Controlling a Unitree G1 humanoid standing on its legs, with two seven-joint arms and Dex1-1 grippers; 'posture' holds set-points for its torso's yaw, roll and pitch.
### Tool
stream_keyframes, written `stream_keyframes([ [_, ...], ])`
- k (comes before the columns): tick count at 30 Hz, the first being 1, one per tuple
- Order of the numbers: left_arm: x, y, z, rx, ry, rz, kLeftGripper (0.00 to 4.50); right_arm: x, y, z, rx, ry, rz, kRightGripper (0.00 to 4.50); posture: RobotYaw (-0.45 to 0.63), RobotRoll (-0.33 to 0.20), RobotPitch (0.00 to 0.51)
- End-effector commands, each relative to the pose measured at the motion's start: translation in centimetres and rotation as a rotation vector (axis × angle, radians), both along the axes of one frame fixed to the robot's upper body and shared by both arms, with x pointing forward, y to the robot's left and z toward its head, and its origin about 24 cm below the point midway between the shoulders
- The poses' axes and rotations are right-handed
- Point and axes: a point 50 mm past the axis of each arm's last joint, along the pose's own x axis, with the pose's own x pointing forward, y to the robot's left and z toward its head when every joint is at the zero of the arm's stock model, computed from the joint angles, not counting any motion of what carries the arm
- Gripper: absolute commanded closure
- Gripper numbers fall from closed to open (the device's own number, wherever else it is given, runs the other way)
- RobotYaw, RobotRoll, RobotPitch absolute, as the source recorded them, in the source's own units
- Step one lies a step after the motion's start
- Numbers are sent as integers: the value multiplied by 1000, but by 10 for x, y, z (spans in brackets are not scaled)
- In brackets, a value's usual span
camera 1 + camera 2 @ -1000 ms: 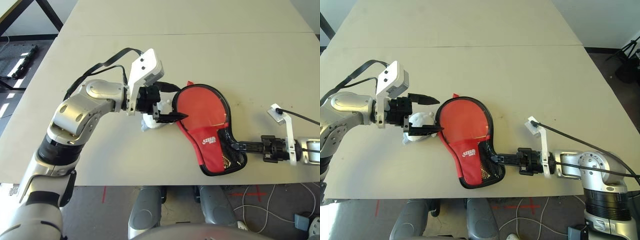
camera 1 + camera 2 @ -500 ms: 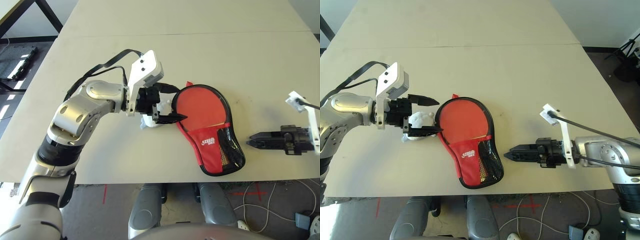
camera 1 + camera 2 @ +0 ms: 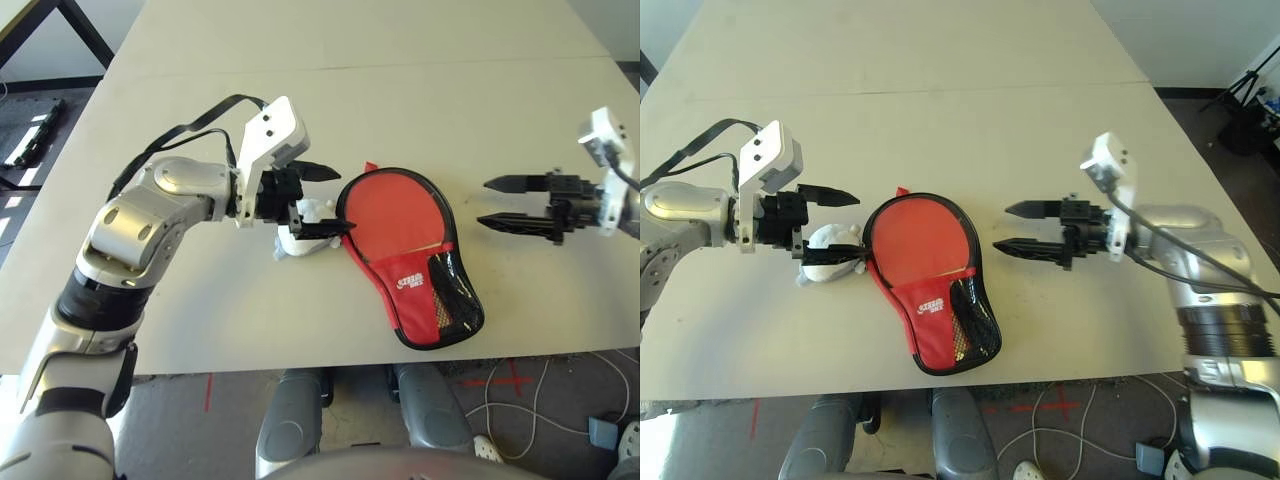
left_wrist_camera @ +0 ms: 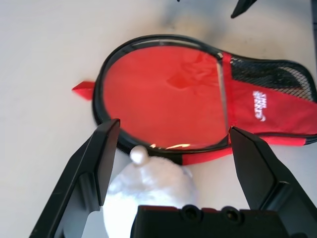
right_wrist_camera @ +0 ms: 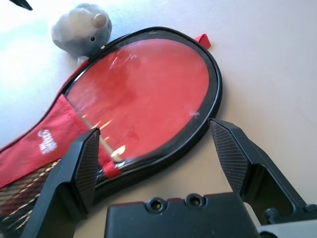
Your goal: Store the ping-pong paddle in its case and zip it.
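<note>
A wide, pale tabletop (image 3: 420,110) spreads across the frame, carrying everything within reach of both arms. At centre lies the case (image 3: 410,255), a red paddle-shaped pouch with black zipper edging, its round end toward the upper left and its narrow end, with a white logo and black mesh pocket, toward the lower right. The ping-pong paddle (image 3: 395,212) sits inside it: the round red face shows through the clear round end, and a little of the light handle shows behind the mesh. The paddle seems stored, and zipping looks done.

Left of centre, the left tool (image 3: 320,198) has its two black fingers spread wide, holding nothing. It hovers at the case's round edge, straddling a small whitish plush toy (image 3: 303,228), likely placed there to steady the case.

At the right edge, the right tool (image 3: 502,203) points leftward at the case, well apart from it, fingers wide and empty, seemingly done with the zipper.
</note>
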Motion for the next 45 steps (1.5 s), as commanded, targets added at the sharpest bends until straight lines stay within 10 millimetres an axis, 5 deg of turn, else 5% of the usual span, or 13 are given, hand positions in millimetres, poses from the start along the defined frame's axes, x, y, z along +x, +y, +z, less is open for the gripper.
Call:
stream_keyframes([
  [1, 0, 5, -9, 27, 18, 23, 0, 10, 14, -11, -66, -36, 83, 7, -81, 0, 239],
  [9, 2, 9, -18, 33, 37, 48, 0, 12, 35, -31, -114, -51, 227, 7, -68, 0, 241],
  [18, 4, 12, -21, 37, 52, 53, 0, 13, 34, -59, -242, 8, 238, 7, -68, 0, 244],
  [43, 17, 19, -39, 174, 147, 228, 0, 18, 37, -66, -271, -46, 178, 7, -83, 0, 248],
  [45, 19, 18, -39, 174, 148, 232, 408, 18, 37, -66, -269, -47, 175, 0, -83, 0, 248],
])
